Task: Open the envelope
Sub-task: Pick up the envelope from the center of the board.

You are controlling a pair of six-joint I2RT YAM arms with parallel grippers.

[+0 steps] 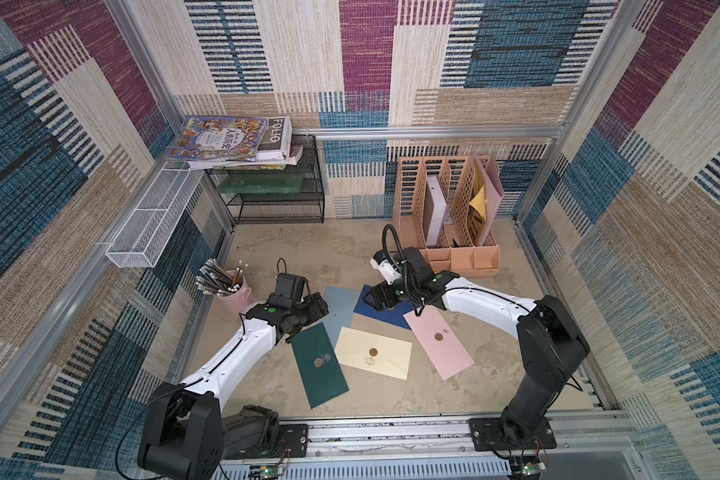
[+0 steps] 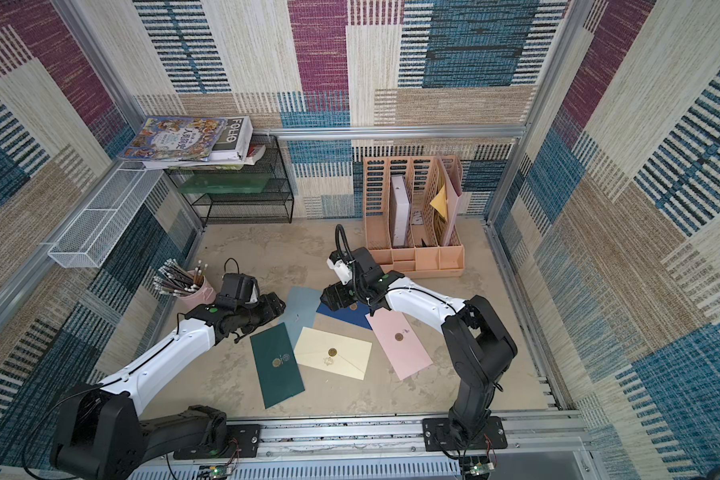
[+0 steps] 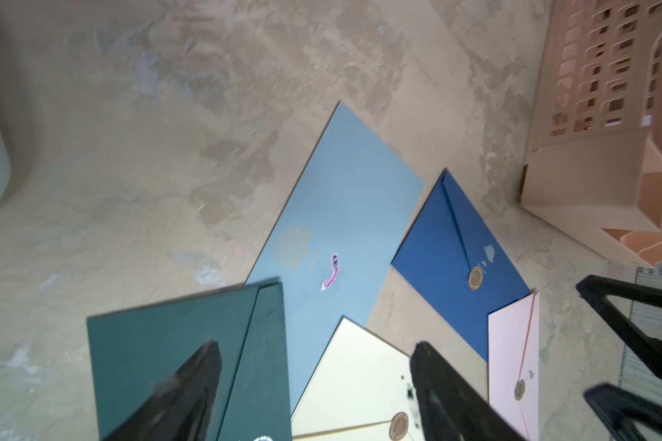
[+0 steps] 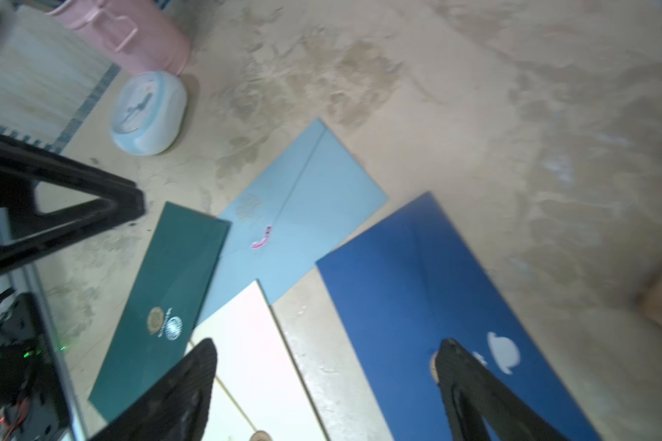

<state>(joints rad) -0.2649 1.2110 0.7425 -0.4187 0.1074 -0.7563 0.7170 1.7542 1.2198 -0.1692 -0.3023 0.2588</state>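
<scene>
Several sealed envelopes lie fanned out on the table: dark green (image 1: 320, 365), cream (image 1: 373, 353), pink (image 1: 438, 344), light blue (image 1: 341, 309) and dark blue (image 1: 385, 313). Most carry a round wax seal. My left gripper (image 1: 320, 306) hovers open over the far end of the dark green envelope (image 3: 176, 362) and the light blue one (image 3: 344, 214), holding nothing. My right gripper (image 1: 376, 300) hangs open above the dark blue envelope (image 4: 417, 286), one fingertip (image 4: 451, 359) over its seal, and holds nothing.
A pink pencil cup (image 1: 235, 293) stands left of my left gripper, with a pale blue clock (image 4: 148, 112) beside it. A peach file organizer (image 1: 449, 216) sits at the back right. A black mesh shelf (image 1: 275, 195) with books stands at the back left.
</scene>
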